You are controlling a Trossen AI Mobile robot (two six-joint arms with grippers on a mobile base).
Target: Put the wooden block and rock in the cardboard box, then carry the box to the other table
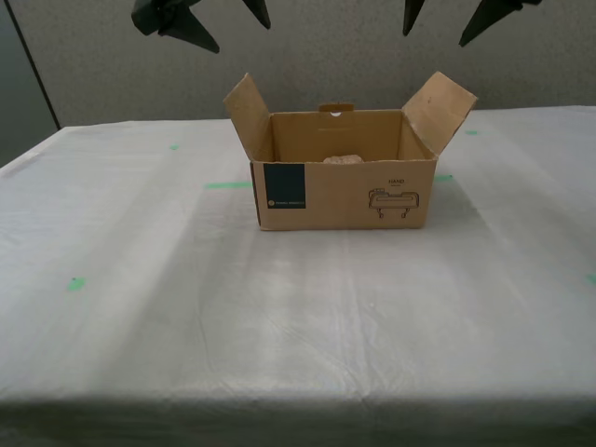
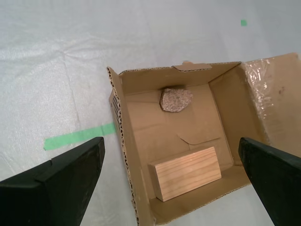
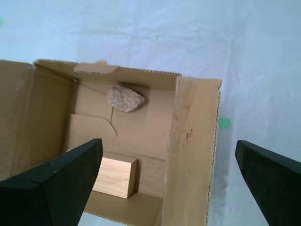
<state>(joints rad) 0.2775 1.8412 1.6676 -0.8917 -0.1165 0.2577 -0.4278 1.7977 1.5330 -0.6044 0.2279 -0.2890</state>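
The cardboard box stands open on the white-clothed table, side flaps raised. Inside lie the rock by the far wall and the wooden block by the near wall. The first wrist view also shows the rock and the block. In the exterior view only the rock's top peeks over the rim. My second gripper hangs open high above the box toward the exterior view's left. My first gripper hangs open toward the exterior view's right. Neither touches anything.
Small green tape marks dot the cloth, one strip just beside the box on the exterior view's left and another nearer the front. A grey partition wall stands behind the table. The table's front edge runs along the exterior view's bottom.
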